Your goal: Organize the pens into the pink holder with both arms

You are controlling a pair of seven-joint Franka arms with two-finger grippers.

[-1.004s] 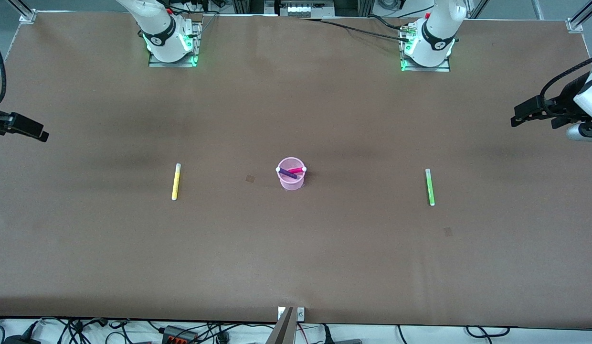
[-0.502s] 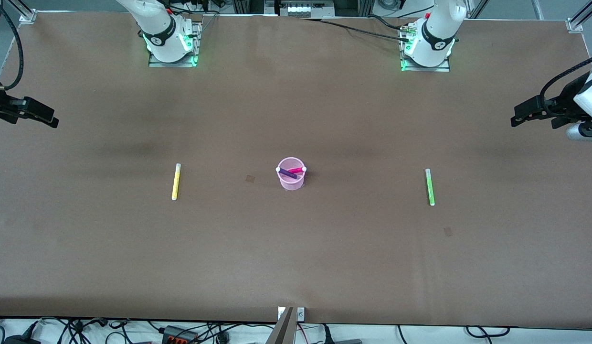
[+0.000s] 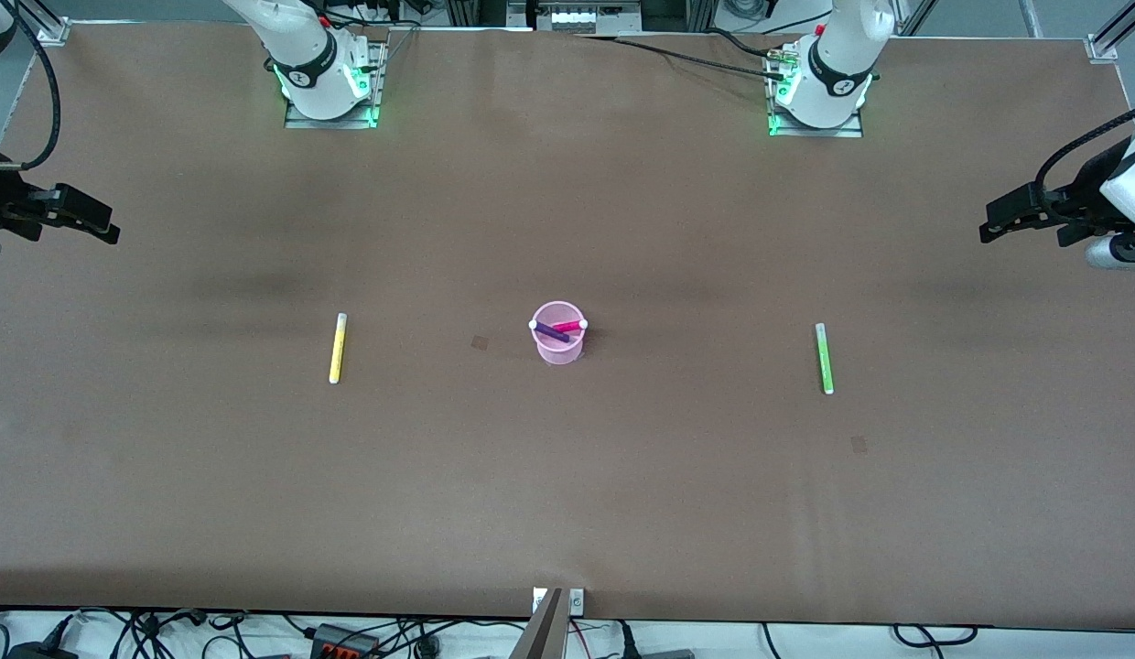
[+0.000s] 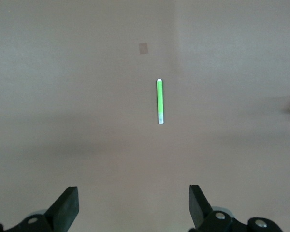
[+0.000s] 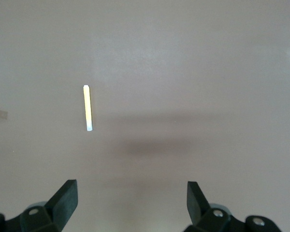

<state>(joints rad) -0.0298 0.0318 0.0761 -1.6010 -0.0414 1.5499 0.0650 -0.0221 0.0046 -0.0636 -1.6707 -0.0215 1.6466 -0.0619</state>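
Observation:
The pink holder stands at the table's middle with the magenta pen and the purple pen in it. The yellow pen lies flat toward the right arm's end; it also shows in the right wrist view. The green pen lies flat toward the left arm's end, and also shows in the left wrist view. My right gripper is open and empty, high over the table's end. My left gripper is open and empty, high over the other end.
The brown table has two small dark square marks, one beside the holder and one nearer the front camera than the green pen. Cables lie along the front edge.
My right gripper has moved inward over the table's end, toward the yellow pen's side. The left gripper, the pens and the holder have not moved.

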